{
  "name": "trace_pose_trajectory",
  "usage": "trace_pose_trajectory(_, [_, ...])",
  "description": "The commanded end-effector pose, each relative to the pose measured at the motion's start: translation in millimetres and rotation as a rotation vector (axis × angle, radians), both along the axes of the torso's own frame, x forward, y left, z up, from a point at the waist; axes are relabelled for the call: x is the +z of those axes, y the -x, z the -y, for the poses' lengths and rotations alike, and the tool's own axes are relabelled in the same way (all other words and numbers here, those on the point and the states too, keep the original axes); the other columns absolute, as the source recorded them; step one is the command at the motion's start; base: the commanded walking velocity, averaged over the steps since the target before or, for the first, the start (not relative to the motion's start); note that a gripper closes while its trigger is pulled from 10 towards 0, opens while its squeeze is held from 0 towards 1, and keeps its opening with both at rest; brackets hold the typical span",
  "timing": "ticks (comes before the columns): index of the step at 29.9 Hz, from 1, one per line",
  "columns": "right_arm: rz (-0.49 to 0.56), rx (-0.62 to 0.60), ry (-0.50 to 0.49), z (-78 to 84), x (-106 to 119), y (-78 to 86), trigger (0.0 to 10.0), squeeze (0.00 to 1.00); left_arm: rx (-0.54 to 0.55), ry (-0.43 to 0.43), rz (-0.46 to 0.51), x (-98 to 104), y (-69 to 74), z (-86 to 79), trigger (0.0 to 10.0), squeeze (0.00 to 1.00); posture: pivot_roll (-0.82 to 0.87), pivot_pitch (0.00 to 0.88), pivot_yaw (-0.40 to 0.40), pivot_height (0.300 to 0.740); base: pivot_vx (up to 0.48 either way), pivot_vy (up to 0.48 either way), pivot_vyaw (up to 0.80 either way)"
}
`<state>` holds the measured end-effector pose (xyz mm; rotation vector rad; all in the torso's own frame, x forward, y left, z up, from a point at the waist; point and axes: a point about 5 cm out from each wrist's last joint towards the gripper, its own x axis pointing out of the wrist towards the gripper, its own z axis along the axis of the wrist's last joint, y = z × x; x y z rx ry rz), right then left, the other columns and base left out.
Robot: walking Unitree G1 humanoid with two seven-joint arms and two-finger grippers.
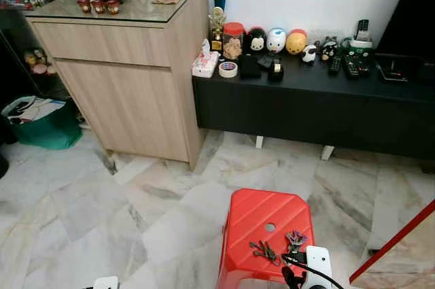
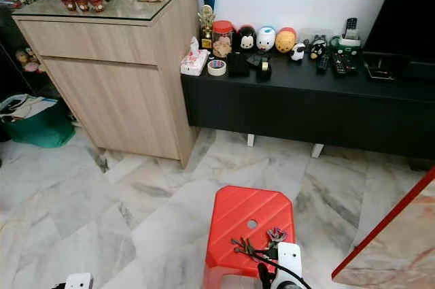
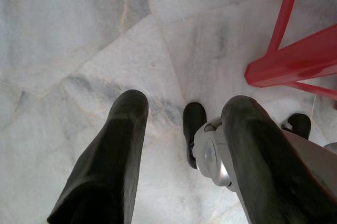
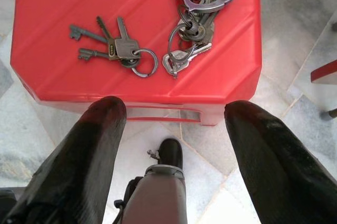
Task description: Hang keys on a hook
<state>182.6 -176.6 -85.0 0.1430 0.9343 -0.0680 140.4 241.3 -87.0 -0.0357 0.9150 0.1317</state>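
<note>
Task not yet begun: two bunches of keys lie untouched on the red stool, the plain bunch beside the bunch with the purple bird-shaped fob, and no hook can be made out. The right gripper hovers at the stool's near edge, fingers spread and empty. The left gripper hangs idle over the marble floor, likewise spread.

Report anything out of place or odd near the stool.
Two key bunches lie loose on the red stool seat, an odd spot for keys. The right gripper hovers open at the stool's near edge. Nothing looks spilled or damaged.
</note>
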Motion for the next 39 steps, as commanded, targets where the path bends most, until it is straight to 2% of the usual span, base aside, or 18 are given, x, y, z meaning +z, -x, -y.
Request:
trace_pose_trajectory(1, [0.008, -0.025, -0.003, 2.3, 0.4, -0.3, 10.0, 0.0, 0.0, 0.001, -0.028, -2.6, 5.8, 0.0, 10.0, 0.0, 0.0, 0.0, 0.009, 0.74, 0.0, 0.0, 0.0])
trace_pose_trajectory(11, [0.034, -0.033, 0.059, 14.5, 3.5, -2.6, 10.0, 0.0, 0.013, 0.007, -0.018, -3.5, 6.4, 3.7, 10.0, 0.0, 0.0, 0.0, -0.011, 0.74, 0.0, 0.0, 0.0])
trace_pose_trajectory(16, [0.113, -0.038, 0.093, 20.7, 12.2, -15.0, 10.0, 0.0, 0.041, -0.013, 0.046, -0.8, 4.2, 4.0, 10.0, 0.0, 0.0, 0.0, -0.021, 0.74, 0.0, 0.0, 0.0])
trace_pose_trajectory(18, [0.191, -0.039, 0.11, 22.3, 20.2, -25.3, 10.0, 0.0, 0.061, -0.022, 0.087, 1.2, 2.8, 3.8, 10.0, 0.0, 0.01, 0.0, -0.024, 0.74, 0.0, 0.0, 0.0])
trace_pose_trajectory(19, [0.274, -0.036, 0.113, 22.4, 29.4, -36.7, 10.0, 0.0, 0.08, -0.025, 0.128, 3.4, 1.3, 3.7, 10.0, 0.0, 0.01, 0.0, -0.027, 0.74, 0.0, 0.0, 0.0])
trace_pose_trajectory(20, [0.274, -0.036, 0.113, 22.4, 29.4, -36.7, 10.0, 0.0, 0.08, -0.025, 0.128, 3.4, 1.3, 3.7, 10.0, 0.0, 0.01, 0.0, -0.027, 0.74, 0.0, 0.0, 0.0])
trace_pose_trajectory(21, [0.361, -0.025, 0.112, 21.6, 40.0, -48.8, 10.0, 0.0, 0.097, -0.021, 0.171, 5.7, -0.2, 3.7, 10.0, 0.0, 0.01, 0.0, -0.028, 0.74, 0.0, 0.0, 0.0])
trace_pose_trajectory(24, [0.498, 0.003, 0.124, 20.0, 58.7, -66.5, 10.0, 0.0, 0.099, -0.017, 0.232, 9.5, -2.7, 3.9, 10.0, 0.0, 0.01, 0.0, -0.026, 0.74, 0.0, 0.0, 0.0])
trace_pose_trajectory(25, [0.516, 0.011, 0.128, 19.6, 61.4, -68.9, 10.0, 0.0, 0.1, -0.014, 0.24, 9.9, -3.0, 4.0, 10.0, 0.0, 0.01, 0.0, -0.026, 0.74, 0.0, 0.0, 0.0])
trace_pose_trajectory(26, [0.584, 0.018, 0.128, 18.3, 71.1, -75.7, 10.0, 0.0, 0.107, -0.01, 0.268, 11.7, -3.9, 3.8, 10.0, 0.0, 0.0, 0.0, -0.024, 0.74, 0.0, 0.0, 0.0])
trace_pose_trajectory(28, [0.628, 0.009, 0.125, 17.3, 77.1, -78.5, 10.0, 0.0, 0.101, -0.015, 0.291, 13.4, -4.7, 3.8, 10.0, 0.0, 0.0, 0.0, -0.027, 0.74, 0.0, 0.0, 0.0])
trace_pose_trajectory(30, [0.661, 0.014, 0.123, 14.9, 80.1, -78.0, 10.0, 0.0, 0.063, -0.044, 0.37, 22.6, -19.2, 4.7, 10.0, 0.0, -0.01, 0.0, -0.028, 0.74, 0.0, 0.0, 0.0])
trace_pose_trajectory(31, [0.676, 0.02, 0.127, 13.5, 81.0, -76.5, 10.0, 0.0, 0.028, -0.075, 0.536, 47.0, -54.1, 8.1, 10.0, 0.0, -0.01, 0.0, -0.029, 0.74, 0.0, 0.0, 0.0])
trace_pose_trajectory(32, [0.686, 0.023, 0.129, 12.8, 81.4, -75.3, 10.0, 0.0, 0.007, -0.092, 0.658, 67.4, -76.6, 12.1, 10.0, 0.0, -0.01, 0.0, -0.03, 0.74, 0.0, 0.0, 0.0])
trace_pose_trajectory(33, [0.696, 0.019, 0.129, 12.1, 81.7, -73.1, 10.0, 0.0, -0.006, -0.096, 0.761, 85.9, -90.8, 16.9, 10.0, 0.0, 0.0, 0.0, -0.031, 0.74, 0.0, 0.0, 0.0])
trace_pose_trajectory(34, [0.704, 0.016, 0.129, 11.6, 81.9, -70.9, 10.0, 0.0, -0.017, -0.098, 0.827, 98.2, -97.3, 21.4, 10.0, 0.0, 0.0, 0.0, -0.031, 0.74, 0.0, 0.0, 0.0])
trace_pose_trajectory(39, [0.722, 0.004, 0.117, 9.8, 82.9, -63.4, 10.0, 0.0, -0.029, -0.094, 0.917, 112.8, -95.6, 28.3, 10.0, 0.0, 0.0, 0.0, -0.034, 0.74, 0.0, 0.0, 0.0])
